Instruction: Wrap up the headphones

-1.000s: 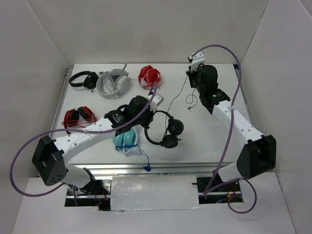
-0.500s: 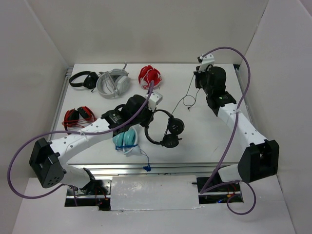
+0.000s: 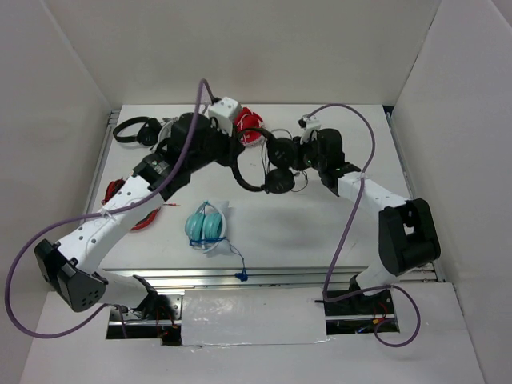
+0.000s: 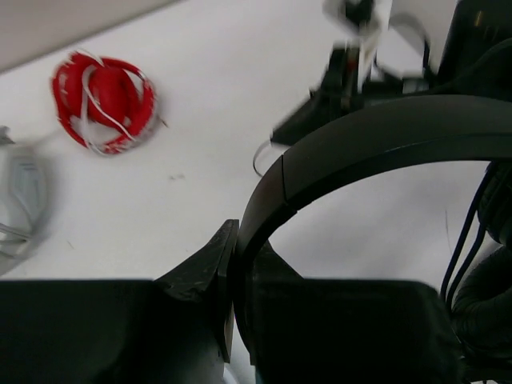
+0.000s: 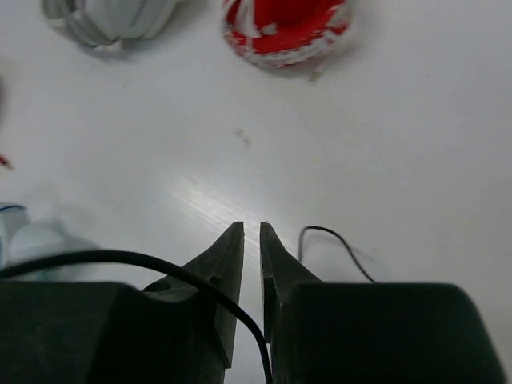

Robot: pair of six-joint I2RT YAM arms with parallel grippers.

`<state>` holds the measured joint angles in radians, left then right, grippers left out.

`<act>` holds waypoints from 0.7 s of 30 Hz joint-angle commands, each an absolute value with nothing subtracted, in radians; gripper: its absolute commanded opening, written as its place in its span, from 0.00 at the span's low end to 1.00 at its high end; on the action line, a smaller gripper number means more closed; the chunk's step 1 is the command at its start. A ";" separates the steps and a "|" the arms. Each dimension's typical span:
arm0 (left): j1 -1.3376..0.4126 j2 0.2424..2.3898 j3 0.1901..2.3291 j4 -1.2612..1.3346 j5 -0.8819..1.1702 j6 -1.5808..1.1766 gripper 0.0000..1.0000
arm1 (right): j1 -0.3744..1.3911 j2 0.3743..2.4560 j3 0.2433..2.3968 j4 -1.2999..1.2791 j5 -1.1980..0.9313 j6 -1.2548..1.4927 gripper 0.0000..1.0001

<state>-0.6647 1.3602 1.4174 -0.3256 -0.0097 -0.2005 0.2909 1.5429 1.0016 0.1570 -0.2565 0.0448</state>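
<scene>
The all-black headphones (image 3: pixel 278 181) hang off the table at the back centre. My left gripper (image 3: pixel 238 157) is shut on their thin headband (image 4: pixel 384 136); in the left wrist view the band runs between the jaws (image 4: pixel 236 240). The two earcups hang to the right of the left gripper. My right gripper (image 3: pixel 298 152) is right beside the upper earcup, its jaws nearly closed (image 5: pixel 251 228). The thin black cable (image 5: pixel 160 264) crosses its left finger and runs down between the fingers at their base. A loose loop of cable (image 5: pixel 336 240) lies on the table ahead.
Red wrapped headphones (image 3: pixel 246 124) lie just behind the held pair, also seen in the left wrist view (image 4: pixel 104 100). White headphones (image 3: pixel 171 138) and another black pair (image 3: pixel 132 130) are at the back left. Red-and-black headphones (image 3: pixel 120 194) lie left. Teal headphones (image 3: pixel 206 224) lie front centre.
My left arm has carried the black headphones from the table's middle up and toward the back. My right gripper has swung left from the back right to beside the earcups.
</scene>
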 commanded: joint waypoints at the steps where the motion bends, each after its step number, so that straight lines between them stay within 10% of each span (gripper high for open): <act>1: -0.609 1.336 1.556 -0.301 0.032 -0.259 0.00 | 0.351 1.571 0.988 0.355 -0.466 0.168 0.22; 12: -0.516 1.423 1.867 -0.437 -0.103 -0.307 0.00 | 0.494 1.752 1.028 0.617 -0.664 0.294 0.47; 21: -0.417 1.499 2.032 -0.506 -0.101 -0.316 0.00 | 0.600 1.902 1.097 0.677 -0.860 0.307 0.44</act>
<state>-0.4404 1.4864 1.9656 -0.5270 -0.0772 -0.2893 0.5591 1.8923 1.0534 0.6060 -0.7448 0.3225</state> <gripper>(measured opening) 0.180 0.452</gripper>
